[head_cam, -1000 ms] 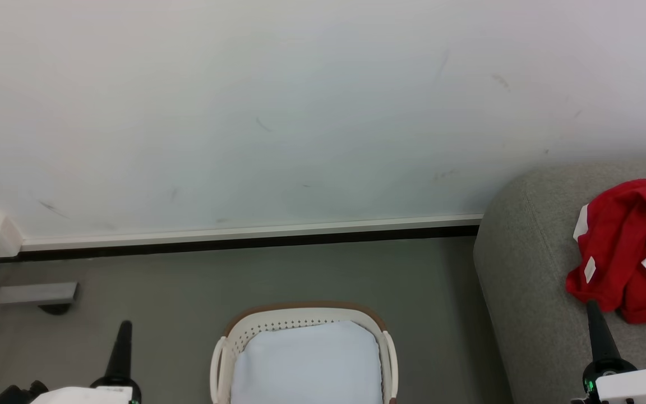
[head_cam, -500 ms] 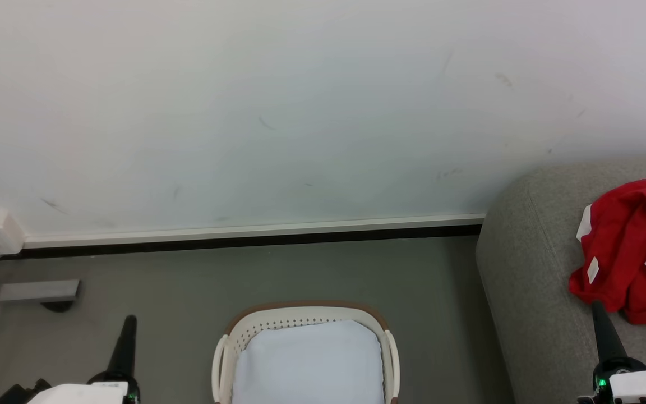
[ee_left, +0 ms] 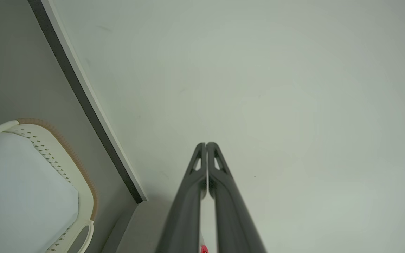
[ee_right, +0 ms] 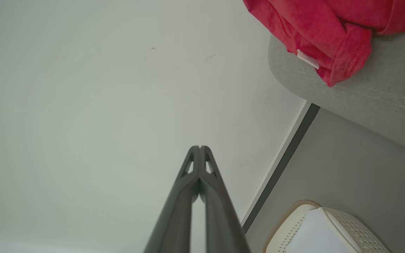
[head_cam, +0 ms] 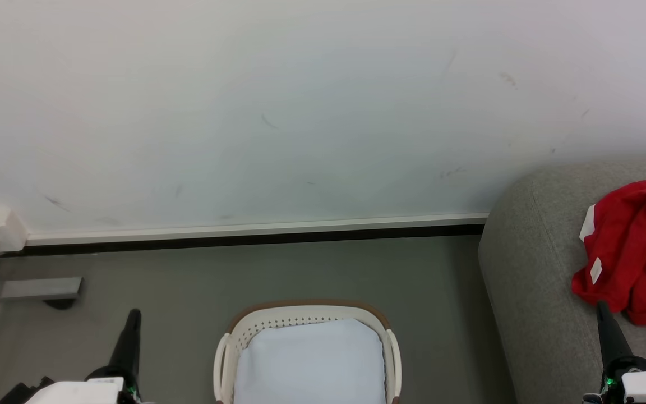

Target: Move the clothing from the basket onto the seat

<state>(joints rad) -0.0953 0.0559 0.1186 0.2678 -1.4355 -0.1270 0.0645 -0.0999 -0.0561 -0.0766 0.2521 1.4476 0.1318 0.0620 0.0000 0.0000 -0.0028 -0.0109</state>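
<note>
The clothing on the seat runs off the right edge, and the basket is cut off below. The left gripper and right gripper are both shut.

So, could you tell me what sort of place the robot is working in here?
Probably a plain indoor room staged as a living corner: a grey upholstered sofa stands by a scuffed white wall, a white laundry basket sits on the grey floor, and red clothing lies on the sofa.
</note>
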